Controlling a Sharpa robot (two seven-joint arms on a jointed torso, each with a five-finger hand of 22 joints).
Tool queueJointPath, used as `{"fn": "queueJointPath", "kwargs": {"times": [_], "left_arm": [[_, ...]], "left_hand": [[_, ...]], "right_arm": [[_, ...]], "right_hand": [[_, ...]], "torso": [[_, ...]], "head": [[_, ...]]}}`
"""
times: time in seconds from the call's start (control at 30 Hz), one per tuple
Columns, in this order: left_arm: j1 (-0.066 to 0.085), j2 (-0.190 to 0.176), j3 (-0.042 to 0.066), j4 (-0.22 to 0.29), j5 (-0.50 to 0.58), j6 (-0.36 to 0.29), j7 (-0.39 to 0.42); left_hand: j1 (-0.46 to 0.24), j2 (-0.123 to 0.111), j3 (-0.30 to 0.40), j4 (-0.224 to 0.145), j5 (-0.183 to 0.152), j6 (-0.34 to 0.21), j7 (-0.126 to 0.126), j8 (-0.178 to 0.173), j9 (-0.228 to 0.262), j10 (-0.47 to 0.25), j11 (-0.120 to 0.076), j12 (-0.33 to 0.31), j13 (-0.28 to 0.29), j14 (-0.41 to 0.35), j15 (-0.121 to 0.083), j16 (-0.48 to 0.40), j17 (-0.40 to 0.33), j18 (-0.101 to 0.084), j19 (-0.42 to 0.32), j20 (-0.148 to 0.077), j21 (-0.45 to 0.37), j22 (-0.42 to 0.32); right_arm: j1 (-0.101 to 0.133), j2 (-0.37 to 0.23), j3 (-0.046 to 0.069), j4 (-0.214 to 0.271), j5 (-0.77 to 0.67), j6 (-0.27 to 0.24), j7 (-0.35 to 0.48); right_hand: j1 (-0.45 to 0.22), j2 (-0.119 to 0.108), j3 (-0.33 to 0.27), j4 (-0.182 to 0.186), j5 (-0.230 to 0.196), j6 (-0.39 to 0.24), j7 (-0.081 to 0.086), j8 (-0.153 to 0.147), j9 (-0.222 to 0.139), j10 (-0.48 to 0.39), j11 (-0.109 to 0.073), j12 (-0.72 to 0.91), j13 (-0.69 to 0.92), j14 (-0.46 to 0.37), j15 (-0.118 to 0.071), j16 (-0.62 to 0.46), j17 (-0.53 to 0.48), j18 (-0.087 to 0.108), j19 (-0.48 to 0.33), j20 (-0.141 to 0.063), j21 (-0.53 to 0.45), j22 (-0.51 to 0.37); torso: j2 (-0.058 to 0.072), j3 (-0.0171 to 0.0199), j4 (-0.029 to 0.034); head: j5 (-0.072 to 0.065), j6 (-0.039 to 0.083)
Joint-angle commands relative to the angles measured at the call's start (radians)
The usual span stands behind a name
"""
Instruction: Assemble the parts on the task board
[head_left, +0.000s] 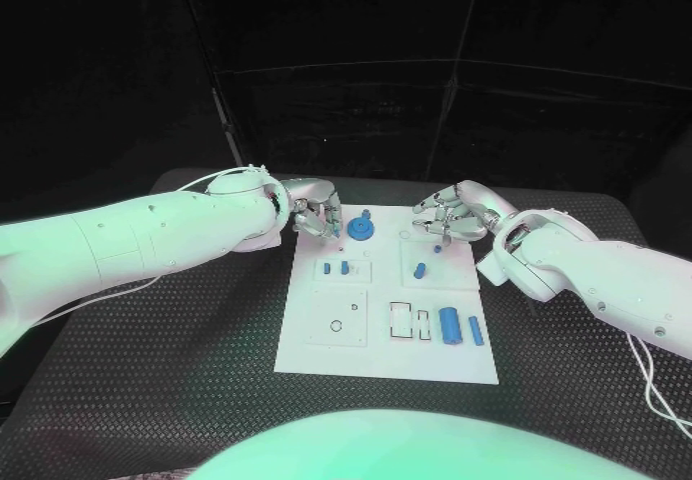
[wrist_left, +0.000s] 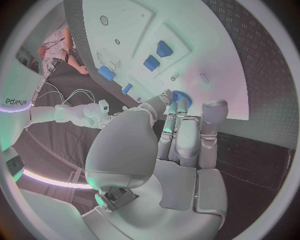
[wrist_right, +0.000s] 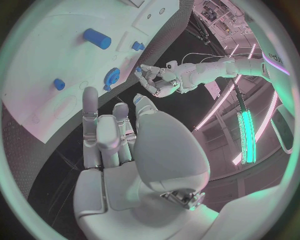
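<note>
Both hands at board (head_left: 387, 360) far edge, flanking gear (head_left: 361, 231). Left hand (head_left: 315, 212): holding a small blue piece at its fingertips. Right hand (head_left: 444, 215): fingers loosely curled, holding nothing.

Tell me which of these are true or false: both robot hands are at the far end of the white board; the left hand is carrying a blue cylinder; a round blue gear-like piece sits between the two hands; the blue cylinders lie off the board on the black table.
1. Both hands are at the far end of the task board. True: the left hand and the right hand hover there.
2. The left hand carries a blue cylinder. False: it holds a small blue piece between its fingertips.
3. A round blue gear-like part sits between the hands. True.
4. The blue cylinders lie on the black table. False: they lie on the board, near its right edge.
</note>
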Motion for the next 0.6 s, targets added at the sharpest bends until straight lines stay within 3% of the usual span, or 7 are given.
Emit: {"fn": "queueJointPath", "kwargs": {"times": [0.03, 0.6], "left_arm": [[-0.004, 0.004, 0.000, -0.004, 0.008, 0.010, -0.001], [-0.026, 0.037, 0.000, -0.045, 0.008, 0.026, 0.014]], "left_hand": [[-0.010, 0.002, -0.001, 0.006, -0.002, 0.008, -0.001, -0.006, 0.001, 0.008, -0.001, -0.007, 0.002, 0.009, 0.001, 0.002, -0.001, -0.009, -0.006, -0.001, 0.003, -0.002], [-0.009, 0.002, 0.001, 0.006, -0.001, 0.010, -0.002, -0.008, 0.001, 0.008, -0.001, -0.010, 0.001, 0.008, 0.000, 0.002, -0.003, -0.009, -0.007, -0.001, 0.002, -0.002]], "right_arm": [[0.002, 0.002, 0.000, 0.000, 0.001, -0.005, 0.008], [0.002, 0.004, 0.000, 0.007, 0.001, -0.008, 0.011]], "right_hand": [[0.005, -0.001, 0.003, 0.006, 0.006, -0.008, -0.001, 0.005, -0.001, -0.004, -0.001, 0.001, 0.001, -0.006, -0.001, -0.002, 0.001, 0.006, -0.005, 0.000, -0.005, -0.002], [0.005, -0.001, 0.004, 0.006, 0.006, -0.008, -0.001, 0.006, 0.000, -0.004, -0.002, 0.001, 0.001, -0.006, -0.001, -0.002, 0.001, 0.006, -0.005, 0.000, -0.005, -0.002]], "torso": [[-0.001, 0.0000, -0.0010], [0.001, 0.0013, -0.0010]], "head": [[0.000, -0.001], [0.000, -0.005]]}}
